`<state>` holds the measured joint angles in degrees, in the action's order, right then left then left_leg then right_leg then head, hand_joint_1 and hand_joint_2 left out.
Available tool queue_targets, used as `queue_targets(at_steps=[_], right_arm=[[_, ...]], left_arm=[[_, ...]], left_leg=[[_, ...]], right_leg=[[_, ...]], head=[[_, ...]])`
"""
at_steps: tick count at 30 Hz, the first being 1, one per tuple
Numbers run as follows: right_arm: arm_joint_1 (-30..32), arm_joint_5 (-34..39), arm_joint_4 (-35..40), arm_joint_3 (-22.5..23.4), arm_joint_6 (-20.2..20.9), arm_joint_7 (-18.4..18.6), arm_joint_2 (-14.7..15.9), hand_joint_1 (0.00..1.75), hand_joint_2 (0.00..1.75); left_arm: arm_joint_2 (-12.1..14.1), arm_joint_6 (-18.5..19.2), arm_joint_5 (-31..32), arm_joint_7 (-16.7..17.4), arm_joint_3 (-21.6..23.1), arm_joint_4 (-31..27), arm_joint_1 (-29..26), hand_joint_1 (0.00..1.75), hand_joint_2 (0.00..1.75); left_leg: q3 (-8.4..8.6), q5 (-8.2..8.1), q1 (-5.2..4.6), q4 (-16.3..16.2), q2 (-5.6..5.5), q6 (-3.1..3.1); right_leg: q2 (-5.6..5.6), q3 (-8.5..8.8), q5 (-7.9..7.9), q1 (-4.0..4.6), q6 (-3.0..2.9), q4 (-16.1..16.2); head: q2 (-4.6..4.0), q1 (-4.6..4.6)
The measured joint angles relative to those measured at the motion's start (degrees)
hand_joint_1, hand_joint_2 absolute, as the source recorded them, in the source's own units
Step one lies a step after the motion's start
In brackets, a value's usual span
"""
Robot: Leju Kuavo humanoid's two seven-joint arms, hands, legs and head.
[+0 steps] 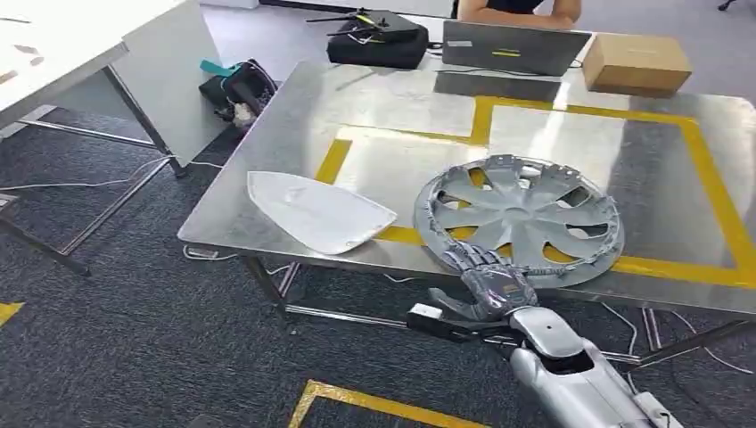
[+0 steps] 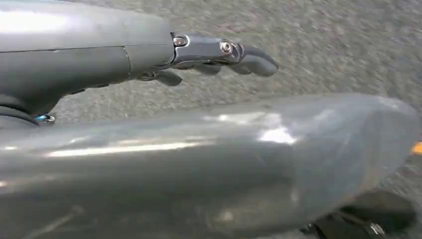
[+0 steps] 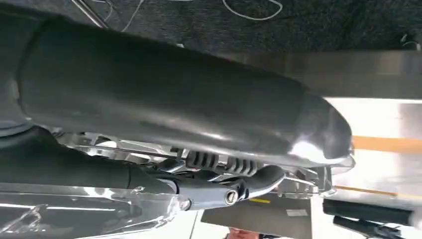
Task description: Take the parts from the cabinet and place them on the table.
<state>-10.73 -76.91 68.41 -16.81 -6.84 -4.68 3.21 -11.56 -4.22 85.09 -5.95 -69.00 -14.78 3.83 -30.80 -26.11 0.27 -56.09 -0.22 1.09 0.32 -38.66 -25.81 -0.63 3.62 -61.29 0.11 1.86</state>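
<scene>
R arm, silver and jointed, comes in nearest; its right hand (image 1: 488, 278) is open at the near rim of the wheel cover (image 1: 521, 218), fingers over the edge, thumb spread away. Wrist view backs this: fingers (image 3: 259, 181) stretched out at the rim. Left hand (image 2: 219, 57) hangs over grey carpet, fingers curled loosely, holding nothing; can't tell more than that.

Progress, as I judge it: wheel cover lies flat on the table (image 1: 401, 116) but overhangs the near edge a bit, hand already let go. White panel (image 1: 314, 212) already set down beside it, so two parts on the table. Cabinet not seen, so can't tell what's left.

Materials: cover is grey plastic, round, spoked w/ cutouts. Panel smooth, pale, roughly triangular w/ rounded corners. Table brushed metal, shiny, yellow tape lines. Further back: laptop (image 1: 515, 46), cardboard box (image 1: 636, 62), black bag (image 1: 376, 37).
</scene>
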Motion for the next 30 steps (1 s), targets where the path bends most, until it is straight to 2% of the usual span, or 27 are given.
queue_targets(at_steps=[2,3,4,5,6,7,8,9,10,11,13,14,15,16,17,18,19,20,21,22,23,24,25,26,28,29,30], right_arm=[[-0.01,0.04,-0.09,0.0,0.07,-0.02,0.0,0.0,0.0],[-0.02,0.04,-0.22,0.0,0.07,0.0,0.0,0.0,0.0],[-0.04,0.04,-0.26,0.0,0.07,-0.02,0.0,0.0,0.0],[-0.1,0.04,-0.26,0.0,0.04,-0.02,0.0,0.0,0.0],[-0.21,0.07,-0.26,0.0,0.07,-0.07,0.0,0.0,0.0],[-0.39,0.13,-0.26,0.0,0.09,-0.11,0.0,0.0,0.0],[-0.64,0.18,-0.26,0.0,0.15,-0.13,0.0,0.0,0.0],[-0.96,0.28,-0.26,-0.02,0.3,-0.17,-0.02,0.0,0.0],[-0.99,0.46,-0.26,-0.07,0.33,-0.2,-0.02,0.0,0.0],[-0.87,0.59,-0.31,-0.13,0.46,-0.22,-0.02,0.0,0.0],[-0.78,0.66,-0.35,-0.17,0.68,-0.22,-0.02,0.0,0.0],[-0.9,0.68,-0.39,-0.17,0.7,-0.22,0.0,0.0,0.0],[-0.92,0.7,-0.42,-0.17,0.74,-0.15,-0.02,0.0,0.0],[-0.9,0.7,-0.42,-0.2,0.77,-0.22,-0.02,0.0,0.0],[-0.76,0.72,-0.48,-0.2,0.77,-0.2,-0.02,0.0,0.0],[-0.68,0.72,-0.59,-0.2,0.79,-0.22,-0.02,0.0,0.0],[-0.59,0.72,-0.72,-0.2,0.83,-0.22,-0.02,0.0,0.0],[-0.46,0.74,-0.77,-0.2,0.87,-0.22,-0.02,0.0,0.0],[-0.39,0.77,-0.79,-0.2,0.9,-0.22,-0.02,0.0,0.0],[-0.38,0.79,-0.79,-0.2,0.96,-0.2,-0.02,0.0,0.0],[-0.41,0.81,-0.79,-0.2,0.96,-0.2,-0.02,0.0,0.0],[-0.41,0.81,-0.74,-0.2,0.96,-0.17,-0.02,0.0,0.0],[-0.57,0.81,-0.72,-0.2,0.96,-0.15,0.0,0.0,0.0],[-0.55,0.83,-0.74,-0.2,0.96,-0.06,0.0,0.0,0.0],[-0.1,0.59,-0.79,-0.24,0.83,0.24,-0.02,0.0,0.0],[0.2,0.15,-0.85,-0.24,0.68,0.57,0.0,0.0,0.0],[0.36,-0.15,-0.87,-0.26,0.59,0.9,0.0,0.0,0.0]], left_arm=[[0.04,0.0,0.0,0.0,0.0,0.0,0.03,0.0,0.0],[0.04,0.04,0.0,0.0,0.0,0.0,0.0,0.0,0.0],[-0.04,0.04,0.0,0.0,0.0,0.0,-0.06,0.0,0.0],[-0.09,0.04,0.0,0.0,0.0,0.0,-0.08,0.0,0.0],[-0.09,0.04,0.0,0.0,0.0,0.0,-0.06,0.0,0.0],[-0.09,0.04,0.0,0.0,0.0,0.0,-0.05,0.0,0.0],[-0.09,0.07,0.0,0.0,0.0,0.0,-0.03,0.0,0.0],[-0.09,0.09,0.0,0.0,0.0,0.0,-0.07,0.0,0.0],[-0.09,0.11,0.0,0.02,0.0,0.0,-0.06,0.0,0.0],[-0.09,0.11,0.0,0.02,-0.02,0.0,-0.04,0.0,0.0],[-0.09,0.11,0.0,0.11,-0.02,0.0,-0.12,0.0,0.0],[-0.04,0.11,0.0,0.11,-0.02,0.0,-0.22,0.0,0.0],[-0.04,0.11,0.0,0.15,-0.04,0.0,-0.24,0.0,0.0],[-0.04,0.11,0.0,0.2,-0.04,0.0,-0.2,0.0,0.0],[-0.04,0.11,0.0,0.2,-0.04,0.0,-0.09,0.0,0.0],[-0.07,0.11,0.0,0.2,-0.04,0.0,-0.05,0.0,0.0],[-0.11,0.11,0.0,0.2,-0.04,0.0,-0.06,0.0,0.0],[-0.15,0.11,0.0,0.2,-0.04,0.0,-0.06,0.0,0.0],[-0.15,0.11,0.0,0.2,-0.07,0.0,-0.07,0.0,0.0],[-0.15,0.09,0.0,0.2,-0.07,0.0,-0.05,0.0,0.0],[-0.15,0.09,0.0,0.2,-0.07,0.0,0.04,0.0,0.0],[-0.15,0.09,0.0,0.2,-0.07,0.0,0.21,0.0,0.0],[-0.15,0.04,0.0,0.2,-0.06,0.0,0.42,0.0,0.0],[-0.15,0.04,0.0,0.2,-0.04,0.0,0.45,0.0,0.0],[-0.15,0.02,0.0,0.2,-0.07,0.0,0.26,0.0,0.0],[-0.18,0.02,0.0,0.2,-0.07,0.0,0.09,0.0,0.0],[-0.04,0.0,0.0,0.22,-0.11,0.0,0.06,0.0,0.0]], left_leg=[[-1.37,1.11,-0.1,-0.07,0.03,0.22],[-2.14,1.65,-0.17,-0.09,0.04,0.21],[-2.83,2.23,-0.2,-0.11,0.05,0.12],[-3.5,2.75,-0.2,-0.12,0.07,0.06],[-4.06,3.22,-0.18,-0.14,0.07,-0.04],[-4.54,3.69,-0.14,-0.14,0.06,-0.21],[-4.84,4.1,-0.13,-0.2,0.04,-0.44],[-5.23,4.49,-0.39,-0.28,-0.09,-0.87],[-5.27,5.02,-0.39,-0.32,-0.14,-1.15],[-5.33,5.5,-0.29,-0.27,-0.13,-1.51],[-5.53,6.38,-0.15,0.01,-0.21,-2.35],[-5.98,5.63,0.06,-0.4,-0.21,-2.61],[-6.76,2.61,0.02,-2.09,-0.17,-2.84],[-7.97,-1.26,0.11,-5.85,-0.17,-3.01],[-9.24,-4.61,0.14,-10.36,-0.17,-3.2],[-10.28,-6.71,0.15,-14.7,-0.16,-3.34],[-10.56,-7.0,0.19,-17.44,-0.16,-3.43],[-9.66,-5.76,0.25,-17.57,-0.16,-3.47],[-7.92,-3.85,0.27,-15.83,-0.16,-3.44],[-5.0,-1.9,0.36,-12.09,-0.15,-3.39],[-1.55,-0.95,0.46,-7.44,-0.14,-3.33],[2.42,-1.82,0.54,-2.61,-0.15,-3.29],[4.2,-2.78,0.31,1.06,-0.35,-2.76],[3.29,-2.56,0.21,0.85,-0.32,-2.27],[2.77,-1.82,-0.29,0.78,-0.31,-1.25],[2.26,-1.14,-0.06,0.99,0.02,-0.64],[1.66,-0.53,-0.12,0.97,0.03,-0.19]], right_leg=[[0.02,-2.53,-6.2,-0.02,0.38,-9.21],[0.02,-3.44,-7.9,0.0,0.48,-13.21],[0.02,-3.26,-7.96,0.01,0.5,-14.85],[0.01,-1.69,-6.65,0.02,0.48,-13.79],[0.0,0.85,-4.82,0.01,0.41,-10.69],[0.0,4.5,-2.99,0.01,0.31,-5.63],[0.0,8.27,-2.41,0.0,0.18,-0.42],[0.01,11.15,-4.12,0.2,0.05,4.04],[0.15,11.45,-3.87,0.22,-0.32,4.33],[0.16,10.41,-3.76,0.35,-0.58,4.45],[0.08,9.77,-2.96,0.59,-1.86,4.32],[-0.21,9.38,-2.24,0.23,-2.5,4.62],[-0.14,9.21,-1.59,0.27,-2.99,4.62],[-0.11,8.31,-0.87,0.26,-3.42,4.62],[-0.14,7.43,-0.09,0.29,-3.39,4.59],[-0.18,6.47,0.57,0.32,-3.37,4.55],[-0.2,5.57,1.23,0.34,-3.26,4.51],[-0.24,4.72,1.85,0.34,-3.07,4.5],[-0.25,3.97,2.43,0.33,-2.89,4.47],[-0.25,3.25,3.03,0.3,-2.69,4.44],[-0.24,2.72,3.58,0.28,-2.5,4.42],[-0.2,2.28,4.03,0.42,-2.16,4.3],[-0.26,1.69,4.44,0.59,-1.89,3.96],[-0.29,1.54,5.28,0.56,-1.54,4.08],[-0.32,1.4,6.3,0.07,-0.7,4.6],[-0.24,1.03,5.94,-0.18,-0.47,4.36],[-0.33,-0.04,3.05,-0.16,-0.32,2.79]], head=[[0.0,0.06],[0.0,0.06],[0.0,0.02],[0.0,0.04],[0.0,0.04],[0.0,0.06],[0.0,0.09],[0.0,0.11],[0.0,-0.24],[0.0,0.09],[0.0,0.13],[0.0,0.2],[0.0,-0.2],[0.0,-0.44],[0.0,-0.53],[0.0,-0.5],[0.0,-0.53],[0.0,-0.5],[0.0,-0.5],[0.0,-0.5],[0.0,-0.53],[0.0,-0.57],[0.0,-0.42],[0.0,-0.35],[0.0,-0.31],[0.0,-0.52],[0.0,-0.28]])
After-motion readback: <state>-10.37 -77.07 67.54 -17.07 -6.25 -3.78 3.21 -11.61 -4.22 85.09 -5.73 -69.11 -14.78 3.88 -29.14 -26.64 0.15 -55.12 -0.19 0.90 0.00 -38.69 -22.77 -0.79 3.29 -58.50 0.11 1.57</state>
